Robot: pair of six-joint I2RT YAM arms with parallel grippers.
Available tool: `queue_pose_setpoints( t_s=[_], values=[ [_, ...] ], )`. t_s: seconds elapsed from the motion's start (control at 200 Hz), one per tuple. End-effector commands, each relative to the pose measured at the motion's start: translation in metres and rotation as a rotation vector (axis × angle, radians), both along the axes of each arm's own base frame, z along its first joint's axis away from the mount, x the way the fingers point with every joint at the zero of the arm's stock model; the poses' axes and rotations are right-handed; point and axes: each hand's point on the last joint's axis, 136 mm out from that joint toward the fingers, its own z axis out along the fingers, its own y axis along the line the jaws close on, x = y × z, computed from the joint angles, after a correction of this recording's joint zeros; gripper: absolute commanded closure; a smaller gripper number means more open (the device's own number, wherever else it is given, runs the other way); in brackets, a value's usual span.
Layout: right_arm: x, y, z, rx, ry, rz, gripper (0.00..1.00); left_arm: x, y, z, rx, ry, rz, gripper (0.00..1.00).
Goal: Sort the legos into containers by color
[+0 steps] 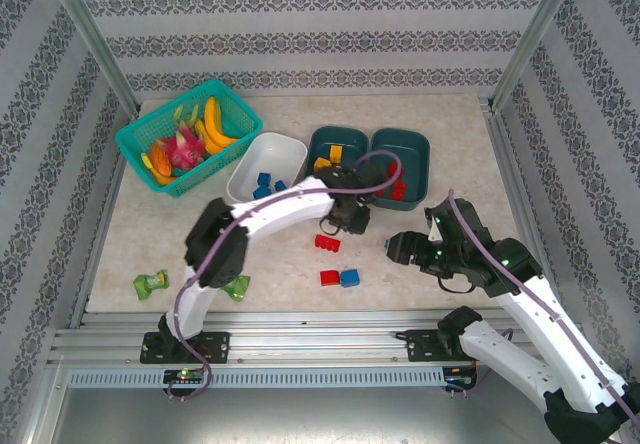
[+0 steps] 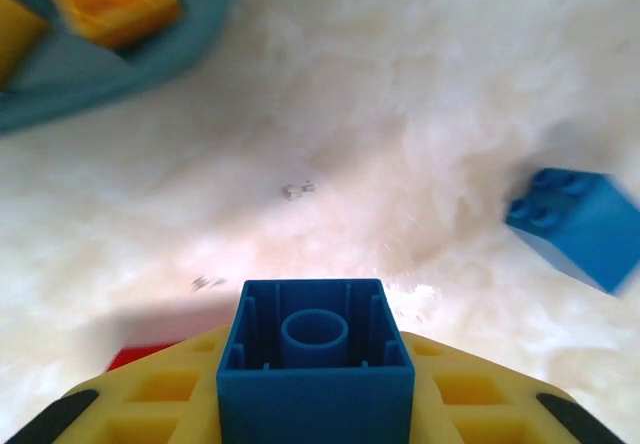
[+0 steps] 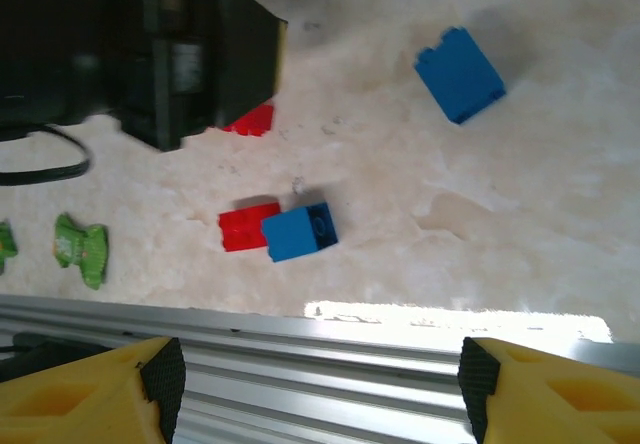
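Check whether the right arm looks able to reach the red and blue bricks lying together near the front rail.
Probably yes: the right claw is open and empty, the red brick and blue brick lie on bare table, and the left arm sits beyond them, not over them.

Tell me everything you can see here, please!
Basket: one, bright teal, far left, toy fruit inside.
White tub: one, far middle, blue bricks inside.
Dark teal tubs: two, right of the white one; yellow bricks in one, red bricks in the other.
Loose red bricks: two, middle, outside the tubs.
Loose blue bricks: two, middle, outside the tubs.
Green packets: two, shiny, near left.
Left gripper: one, yellow, shut on a blue brick.
Right gripper: one, yellow, open.
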Motion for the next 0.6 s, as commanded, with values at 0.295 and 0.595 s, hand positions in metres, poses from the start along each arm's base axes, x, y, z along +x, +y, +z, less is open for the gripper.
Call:
queue_pose_setpoints(
  t_s=[0.295, 0.595],
  values=[
    [0.090, 0.118, 0.093, 0.279, -0.402, 0.182, 0.17, 0.097, 0.160, 0.046, -0.088, 0.000, 0.344, 0.68],
    [0.131, 0.159, 0.103, 0.311, -0.387, 0.166, 0.17, 0.174, 0.179, -0.003, -0.120, 0.067, 0.383, 0.68]
  ],
)
